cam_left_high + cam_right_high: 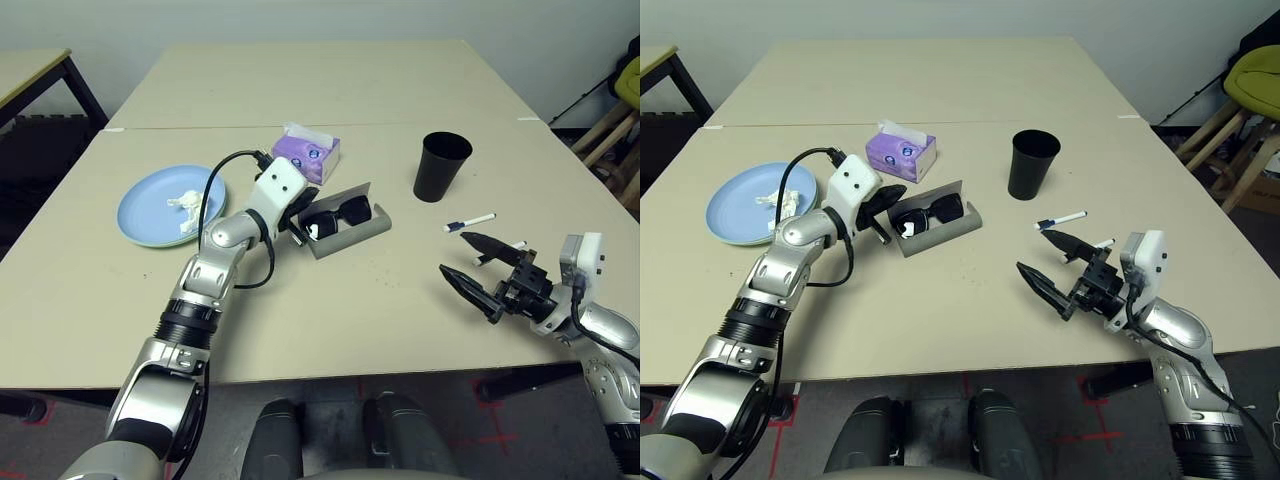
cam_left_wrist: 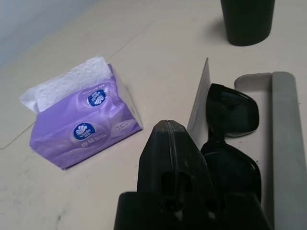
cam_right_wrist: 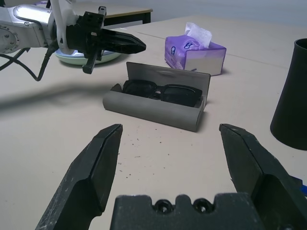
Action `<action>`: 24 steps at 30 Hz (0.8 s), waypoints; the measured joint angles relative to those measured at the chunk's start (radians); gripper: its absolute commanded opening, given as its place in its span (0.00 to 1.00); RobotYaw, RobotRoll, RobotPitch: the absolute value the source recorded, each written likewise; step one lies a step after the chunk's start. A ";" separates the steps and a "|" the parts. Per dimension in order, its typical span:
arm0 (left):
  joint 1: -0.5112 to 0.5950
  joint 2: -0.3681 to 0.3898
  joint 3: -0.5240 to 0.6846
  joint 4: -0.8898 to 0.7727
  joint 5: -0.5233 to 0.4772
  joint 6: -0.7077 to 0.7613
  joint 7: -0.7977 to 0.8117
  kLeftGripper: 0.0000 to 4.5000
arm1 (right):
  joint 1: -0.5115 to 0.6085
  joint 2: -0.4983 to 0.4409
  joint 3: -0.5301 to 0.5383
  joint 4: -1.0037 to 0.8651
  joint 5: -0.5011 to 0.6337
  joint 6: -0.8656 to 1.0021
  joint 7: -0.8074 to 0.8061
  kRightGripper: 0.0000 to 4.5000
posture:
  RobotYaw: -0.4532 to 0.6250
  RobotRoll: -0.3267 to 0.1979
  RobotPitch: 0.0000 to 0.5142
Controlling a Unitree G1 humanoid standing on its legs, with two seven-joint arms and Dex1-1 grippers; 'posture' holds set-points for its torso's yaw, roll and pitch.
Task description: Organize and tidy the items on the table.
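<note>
Silver jointed forearms, white wrist blocks, looping black cables, tapered black fingers (image 1: 470,283) (glossy, pointed)

On my beige table (image 1: 330,90), black sunglasses (image 1: 335,216) lie in the open grey case (image 1: 350,234) at centre, purple tissue box (image 1: 307,152) at eleven, black tumbler (image 1: 440,166) upright at two, tissue-topped blue plate (image 1: 150,205) at nine, pens (image 1: 470,222) at three.
</note>
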 measured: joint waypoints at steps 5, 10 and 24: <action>-0.008 -0.003 -0.002 0.006 0.045 0.000 0.047 0.01 | 0.000 0.000 0.000 -0.005 0.000 0.009 -0.010 1.00 | 0.42 0.62 0.15; -0.028 0.003 -0.024 0.036 0.092 0.006 0.069 0.01 | -0.001 0.001 0.002 -0.012 0.000 0.014 -0.014 1.00 | 0.42 0.62 0.15; -0.029 0.035 -0.074 0.044 0.199 0.016 0.076 0.01 | 0.001 0.003 0.003 -0.025 0.000 0.024 -0.031 1.00 | 0.41 0.62 0.18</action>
